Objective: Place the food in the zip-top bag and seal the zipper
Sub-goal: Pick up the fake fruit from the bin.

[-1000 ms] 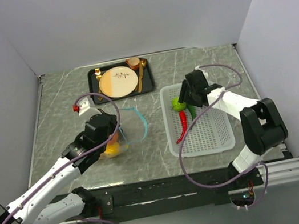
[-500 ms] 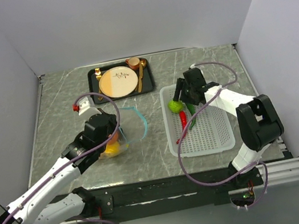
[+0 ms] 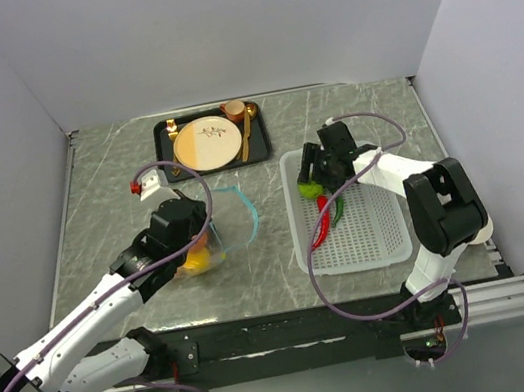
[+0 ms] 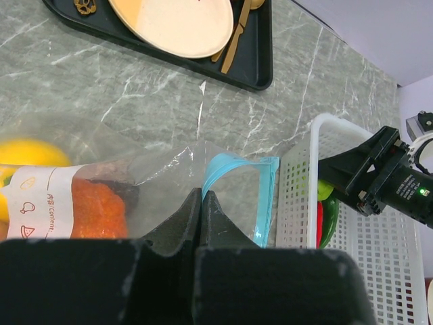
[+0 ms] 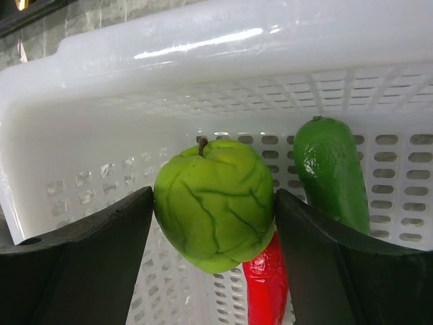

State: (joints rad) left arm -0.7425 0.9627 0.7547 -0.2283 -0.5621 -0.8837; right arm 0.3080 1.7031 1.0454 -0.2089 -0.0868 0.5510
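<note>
My left gripper [image 3: 211, 231] [image 4: 202, 195] is shut on the edge of the clear zip-top bag [image 3: 229, 224] [image 4: 162, 169], pinching its blue zipper [image 3: 251, 213] [image 4: 267, 196]. The bag's mouth stands open towards the basket. Yellow and orange food [image 3: 198, 258] [image 4: 95, 210] lies inside the bag. My right gripper [image 3: 313, 179] [image 5: 214, 193] is open at the back left corner of the white basket [image 3: 366, 238] [image 5: 203, 40]. Its fingers stand close on either side of the green apple [image 3: 309, 189] [image 5: 215, 203]. The apple rests over a red chili [image 3: 322, 218] [image 5: 267, 284], beside a green chili [image 3: 339, 208] [image 5: 331, 169].
A black tray [image 3: 259, 148] [image 4: 260, 61] at the back holds a cream-and-tan plate [image 3: 206, 143] [image 4: 176, 24], a gold spoon [image 3: 246, 133] and a small cup [image 3: 235, 109]. Grey walls close in the table on three sides.
My right gripper has shifted left inside the basket and its jaws have widened around the green apple. The left arm and the bag have stayed put.
</note>
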